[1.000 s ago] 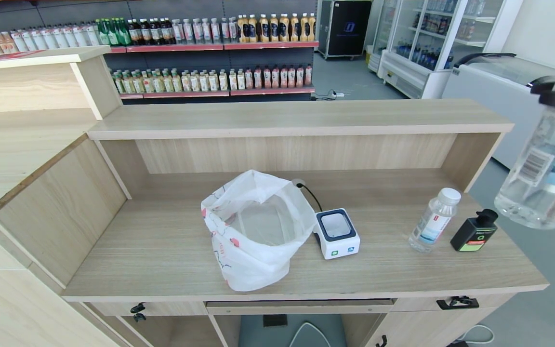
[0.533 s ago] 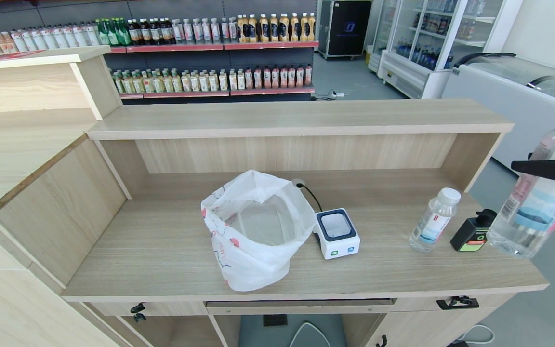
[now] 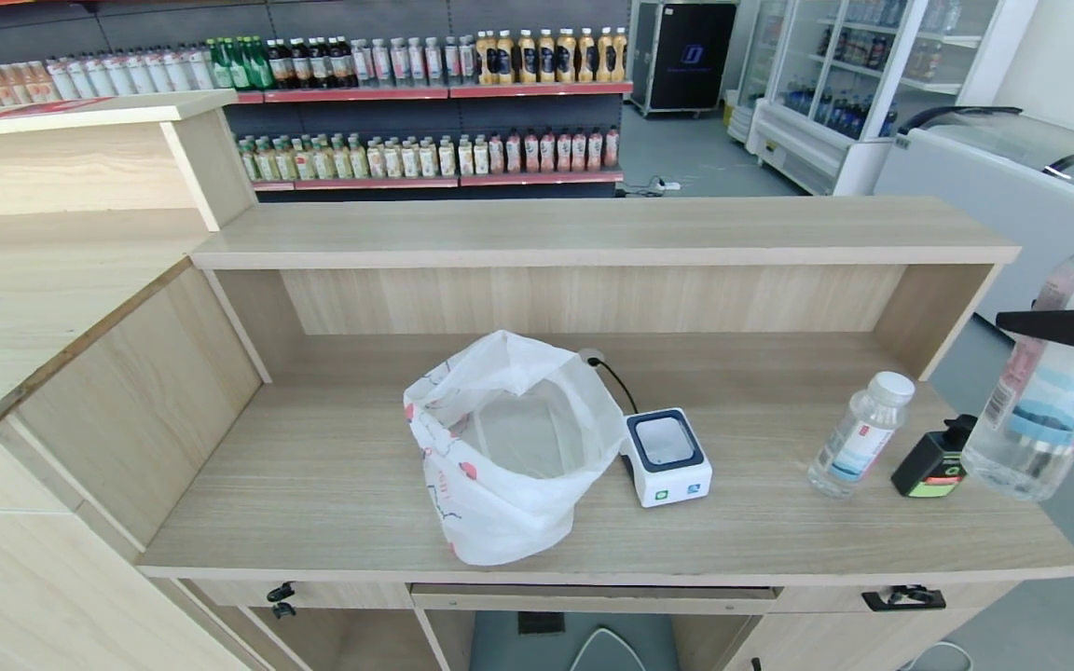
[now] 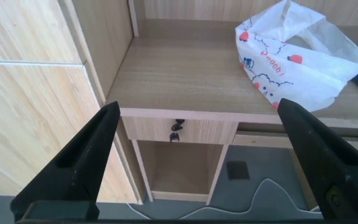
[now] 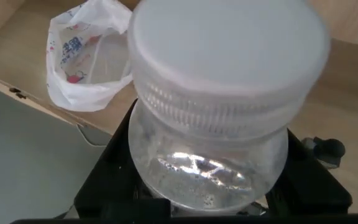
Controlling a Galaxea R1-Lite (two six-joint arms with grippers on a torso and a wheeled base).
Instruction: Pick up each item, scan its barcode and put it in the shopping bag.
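In the head view, the right gripper (image 3: 1073,330) held the large bottle (image 3: 1045,410) upright in the air at the far right, off the right end of the worktop (image 3: 313,485), its jaws closed across the bottle's upper body. The scanner (image 3: 668,457) sat mid-worktop, touching the right side of the shopping bag (image 3: 462,503), whose mouth stood open. A small bottle (image 3: 860,434) and a black bottle (image 3: 934,463) stood just beside each other further right, not yet picked up. By my reading, the step in hand was the carry of the first item to the scan. The next move called for bringing the bottle left, over the scanner's window, with the label's barcode turned down toward it, and only then across to the bag. The left wrist view showed the left gripper (image 4: 197,106) with its jaws spread wide and holding nothing, low at the near left of the worktop. From there it looked at the bag's printed near side and a drawer pull (image 4: 176,124) under the worktop edge, which the head view gave only small. The right wrist view looked down on the bottle's white cap (image 5: 229,50), with the jaws dark around the body below it and the bag off to the left. That confirmed the grip, though it hid the label, so the barcode's facing could be judged only from the head view.
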